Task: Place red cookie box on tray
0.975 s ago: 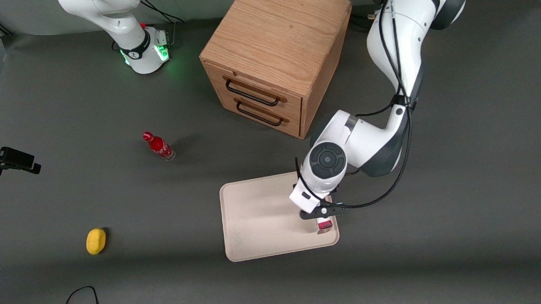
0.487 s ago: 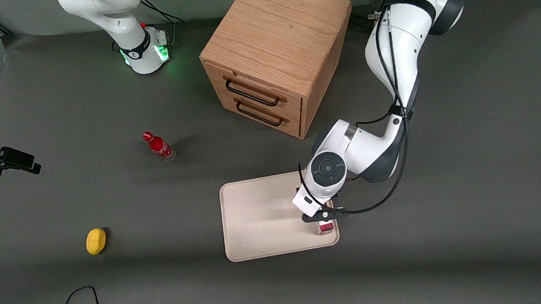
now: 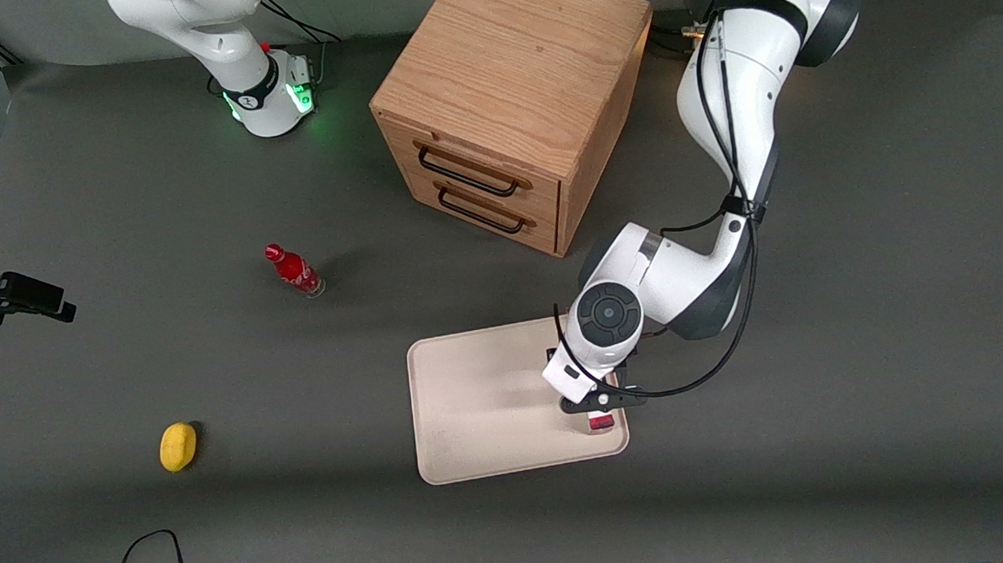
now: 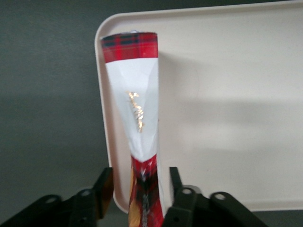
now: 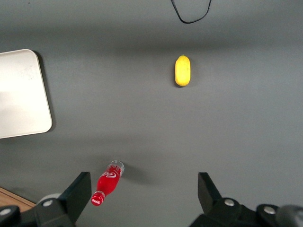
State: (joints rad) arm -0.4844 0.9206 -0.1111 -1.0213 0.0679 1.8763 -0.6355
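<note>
Gripper: your left arm's gripper sits over the tray's edge toward the working arm's end, nearer the corner farther from the front camera; in the front view it is mostly hidden under the wrist.
Jaws: you are opening them around the red cookie box, one finger at each long side, the box in the gap between them.
Red cookie box: one; in the wrist view you see its white panel and its red tartan end lying along the tray's rim, inside the rounded corner. In the front view only a small red end shows below the wrist. You cannot tell whether it rests on the tray floor or hangs just above it.
Tray: one pale cream tray, lying on the dark table nearest the front camera of the large things; the box is the only thing over it.
Yellow object: one small rounded yellow piece, toward the parked arm's end, about as near the front camera as the tray.
Red bottle: one small bottle, farther from the camera than the yellow piece, standing apart from everything.
Cabinet: one wooden cabinet, farthest back, with two drawers, both shut, each with a dark handle.
</note>
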